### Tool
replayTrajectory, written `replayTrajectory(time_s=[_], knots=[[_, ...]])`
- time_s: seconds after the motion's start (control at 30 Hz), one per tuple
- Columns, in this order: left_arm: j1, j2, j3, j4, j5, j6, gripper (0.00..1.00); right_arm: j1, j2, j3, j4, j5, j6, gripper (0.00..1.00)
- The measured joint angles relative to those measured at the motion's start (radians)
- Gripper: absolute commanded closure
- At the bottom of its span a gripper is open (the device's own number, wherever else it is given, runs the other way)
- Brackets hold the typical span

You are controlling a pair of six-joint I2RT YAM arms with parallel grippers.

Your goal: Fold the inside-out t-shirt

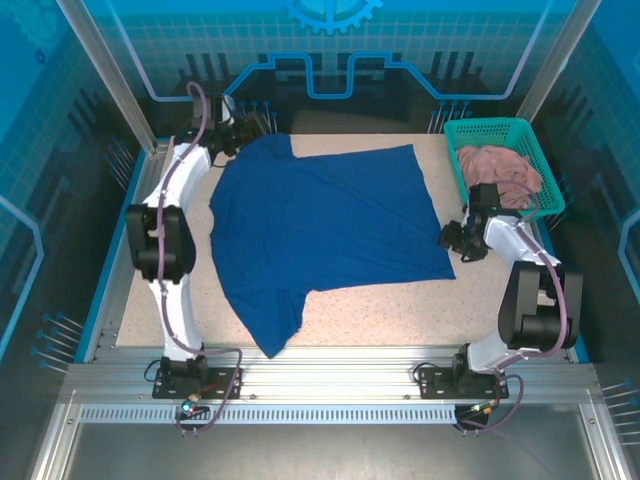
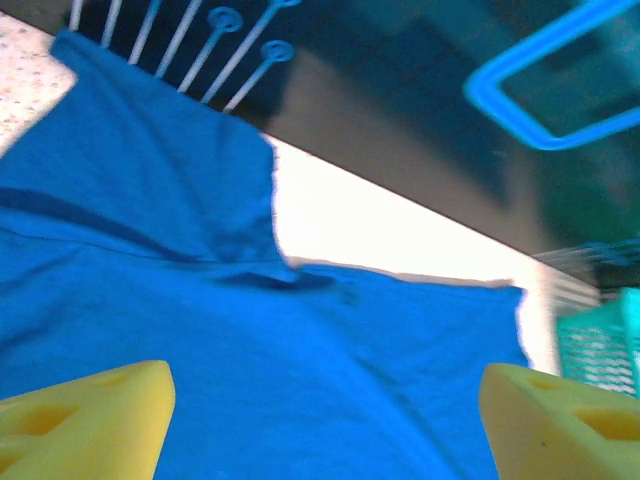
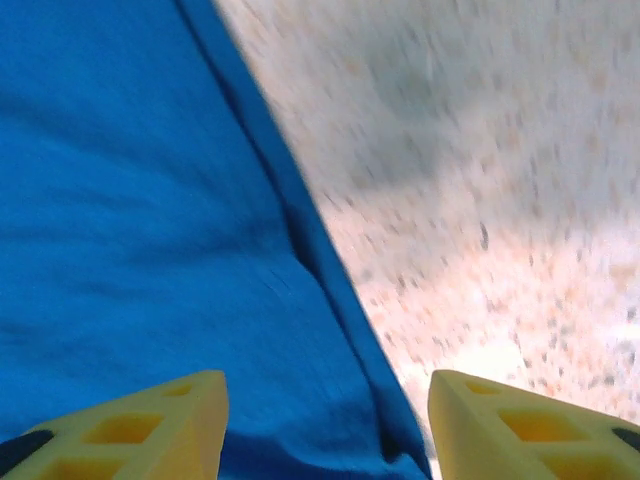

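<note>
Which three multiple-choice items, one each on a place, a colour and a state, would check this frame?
1. Where does the basket stand?
A. near left corner
B. far right corner of the table
C. the table's middle

2. What colour is the cloth in the basket?
A. yellow
B. white
C. pink

3. How does the t-shirt lie?
A. spread out flat on the table
B. bunched in the basket
C. folded into a small square

Key:
1 B, since the top view shows it at the table's far right corner.
2 C, since a dusty-pink heap lies inside it.
3 A, since its body and both sleeves lie open across the table.
</note>
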Motion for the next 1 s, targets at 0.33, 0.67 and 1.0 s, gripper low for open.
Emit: replayTrajectory(time_s=[0.33, 0.67, 1.0], knots=[[-0.138, -0.296, -0.520, 0.220, 0.018, -0.077, 0.19, -0.003, 0.000, -0.093, -0.018, -0.012, 0.026, 0.52], [-0.158, -0.427, -0.621, 0.222, 0.014, -0.075, 0.18, -0.023, 0.009, -0.140, -0.014, -0.031, 0.035, 0.66], [-0.211, -0.559, -0.814, 0.183, -0.031, -0.069, 0.18, -0.027, 0.022, -0.145, 0.009, -0.046, 0.045, 0.89]])
